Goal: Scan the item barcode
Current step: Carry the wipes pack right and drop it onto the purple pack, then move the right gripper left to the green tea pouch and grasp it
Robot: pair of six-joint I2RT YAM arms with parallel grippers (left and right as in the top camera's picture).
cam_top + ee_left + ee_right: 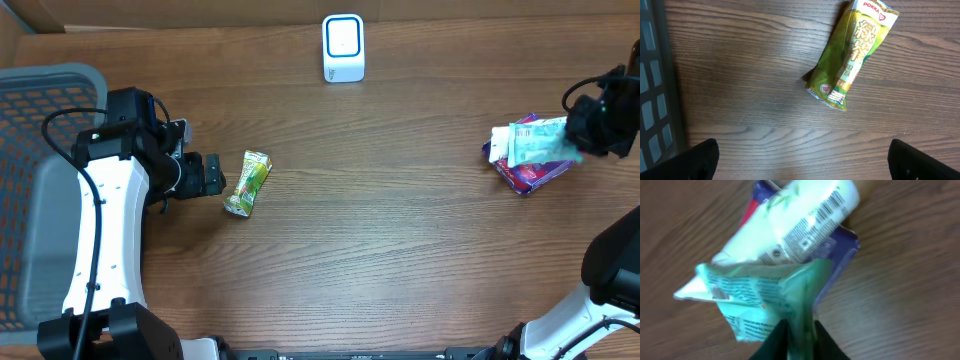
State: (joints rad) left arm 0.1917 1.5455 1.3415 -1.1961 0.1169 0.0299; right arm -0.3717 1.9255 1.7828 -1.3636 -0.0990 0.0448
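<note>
Overhead gives us the whole layout: the scanner [343, 47] stands at the far edge of the table [400, 260], the green tea packet [247, 183] lies just beside the left gripper [212, 176], and the teal packet [537, 141] sits on a small pile well apart at the right, under the right gripper [573, 146]. From there we cannot judge either claw. The left wrist view settles one: the left gripper's [802, 162] fingers [702, 160] stand wide at the bottom corners, nothing between them, with the grey basket [652, 100] at its left edge. It also shows the green tea packet's [852, 52] long axis running diagonally, printed brand end up-right, the other end down-left. The right wrist view shows the right gripper [801, 336] narrowed on a fold of the teal packet [765, 300], which lies over a white tube [805, 225] with its barcode facing up and a purple packet [846, 250].
</note>
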